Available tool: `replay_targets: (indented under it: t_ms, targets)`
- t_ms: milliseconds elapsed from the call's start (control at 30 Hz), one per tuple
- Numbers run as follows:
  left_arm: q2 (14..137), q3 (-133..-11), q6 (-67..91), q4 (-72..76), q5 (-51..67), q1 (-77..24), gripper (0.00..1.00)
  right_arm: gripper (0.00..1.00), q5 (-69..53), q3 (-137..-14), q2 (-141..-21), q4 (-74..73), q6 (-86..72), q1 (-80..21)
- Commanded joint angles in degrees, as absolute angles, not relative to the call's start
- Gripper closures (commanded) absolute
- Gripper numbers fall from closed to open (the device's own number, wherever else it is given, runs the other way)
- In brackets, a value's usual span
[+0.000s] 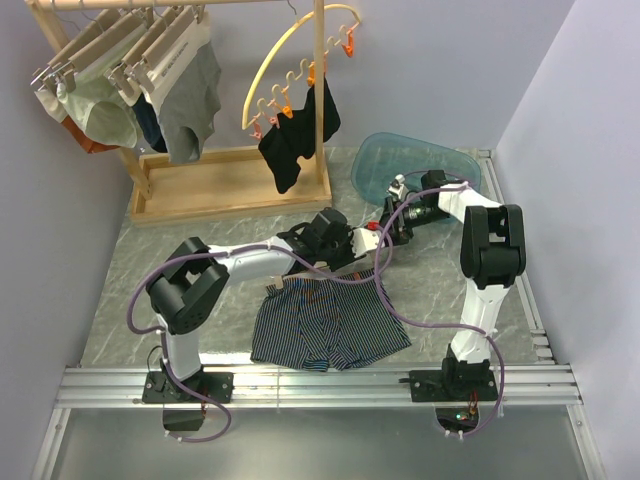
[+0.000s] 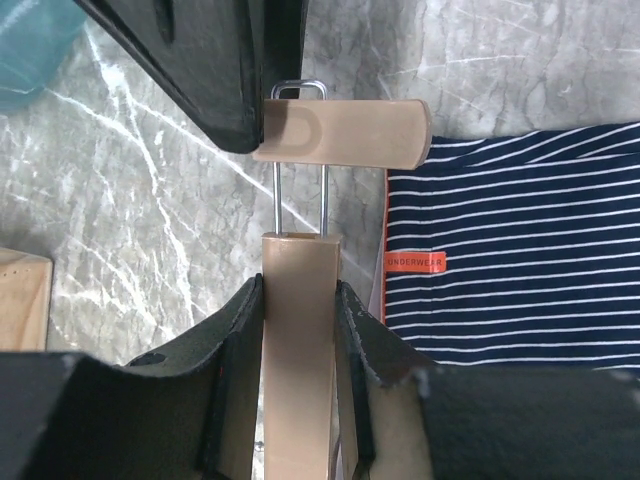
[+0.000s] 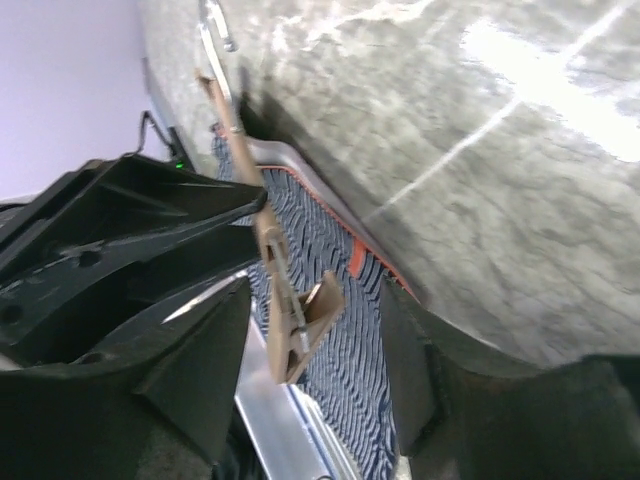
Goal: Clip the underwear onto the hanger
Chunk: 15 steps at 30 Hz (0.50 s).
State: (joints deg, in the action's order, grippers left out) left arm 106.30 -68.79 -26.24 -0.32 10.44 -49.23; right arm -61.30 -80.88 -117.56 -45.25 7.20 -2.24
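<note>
The underwear (image 1: 330,325), navy with pale pinstripes, lies flat on the marble table in front of the arm bases; its orange-labelled waistband edge shows in the left wrist view (image 2: 520,250). The hanger (image 1: 345,270) lies along that waistband. My left gripper (image 1: 335,240) is shut on the hanger's pale wooden bar (image 2: 300,350), with a wooden clip (image 2: 345,133) on wire loops just past its fingertips. My right gripper (image 1: 388,230) is open, with its fingers on either side of that clip (image 3: 300,320) above the underwear (image 3: 350,380). One of its black fingers (image 2: 200,60) sits against the clip's end.
A wooden rack (image 1: 230,185) stands at the back left with several garments hung on it. A yellow curved hanger (image 1: 290,60) with orange pegs holds a black garment (image 1: 295,135). A blue plastic tub (image 1: 415,165) sits at the back right, behind my right gripper.
</note>
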Motion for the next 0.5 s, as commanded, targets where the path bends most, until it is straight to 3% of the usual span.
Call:
replay_targets:
  t_ms: [0, 100, 467]
  targets:
    - [102.7, -68.4, -27.4, 1.9, 8.9, -49.7, 1.0, 0.41, -65.6, -83.5, -117.7, -49.8, 9.6, -2.7]
    - [102.4, -67.8, -27.7, 2.3, 8.4, -50.1, 1.0, 0.45, -67.3, -84.5, -118.6, -52.4, 10.5, -2.8]
    - [102.3, -68.0, -28.0, 2.5, 7.8, -50.4, 1.0, 0.48, -68.6, -83.8, -119.4, -51.9, 10.2, -3.6]
